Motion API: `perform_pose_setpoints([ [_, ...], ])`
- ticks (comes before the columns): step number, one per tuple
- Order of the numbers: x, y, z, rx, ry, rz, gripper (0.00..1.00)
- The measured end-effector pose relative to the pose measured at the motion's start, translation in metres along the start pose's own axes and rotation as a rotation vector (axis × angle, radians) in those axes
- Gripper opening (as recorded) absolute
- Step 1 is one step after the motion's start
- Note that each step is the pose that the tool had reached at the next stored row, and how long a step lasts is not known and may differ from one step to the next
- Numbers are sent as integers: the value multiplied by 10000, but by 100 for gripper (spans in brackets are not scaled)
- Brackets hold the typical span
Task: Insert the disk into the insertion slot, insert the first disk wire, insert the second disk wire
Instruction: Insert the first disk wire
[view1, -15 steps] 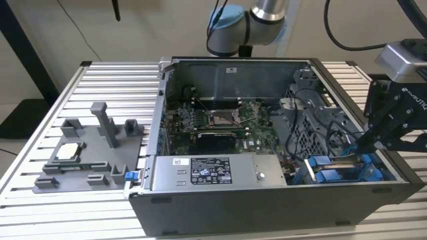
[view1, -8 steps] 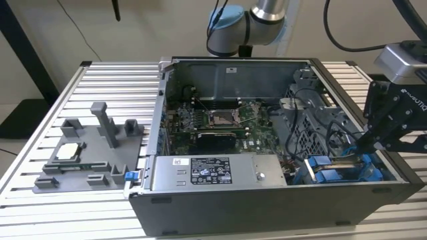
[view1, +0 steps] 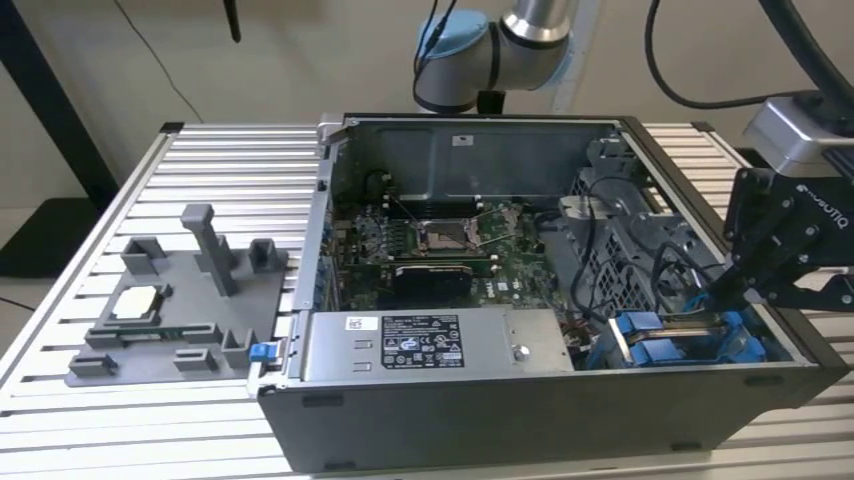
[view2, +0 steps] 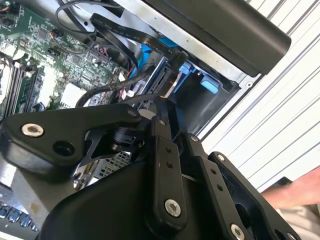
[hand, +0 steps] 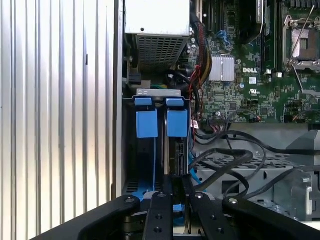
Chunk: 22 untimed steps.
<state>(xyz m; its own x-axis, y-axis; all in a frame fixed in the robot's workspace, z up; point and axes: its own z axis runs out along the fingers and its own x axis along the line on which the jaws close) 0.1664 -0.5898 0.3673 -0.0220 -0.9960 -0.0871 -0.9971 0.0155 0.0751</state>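
The disk (hand: 178, 155) stands on edge in the insertion slot (hand: 158, 92), the drive cage at the corner of the open computer case (view1: 534, 420). Its blue carrier tab (hand: 177, 122) sits next to the other blue-fronted caddy (hand: 146, 122). My gripper (hand: 175, 181) reaches into the cage from the exterior view's right (view1: 714, 292), its fingers shut on a black disk wire's plug at the end of the disk (view2: 168, 81). In the second wrist view the gripper (view2: 160, 103) hides most of the disk's end. Black cables (hand: 225, 156) lie loose beside the cage; I cannot tell which is the other disk wire.
The motherboard (view1: 427, 245) fills the case floor, with the labelled power supply (view1: 441, 345) at the front. A grey fixture (view1: 160, 310) holding a small chip stands on the slatted table (view1: 160, 420) at the exterior view's left. Something pinkish, perhaps a person's arm (view2: 295, 192), is beside the table.
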Motion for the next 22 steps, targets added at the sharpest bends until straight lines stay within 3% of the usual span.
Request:
perform_pose_setpoints([
  [11, 3, -2, 27, 0, -3, 0, 0],
  [22, 8, -8, 107, -1, -15, -1, 0],
])
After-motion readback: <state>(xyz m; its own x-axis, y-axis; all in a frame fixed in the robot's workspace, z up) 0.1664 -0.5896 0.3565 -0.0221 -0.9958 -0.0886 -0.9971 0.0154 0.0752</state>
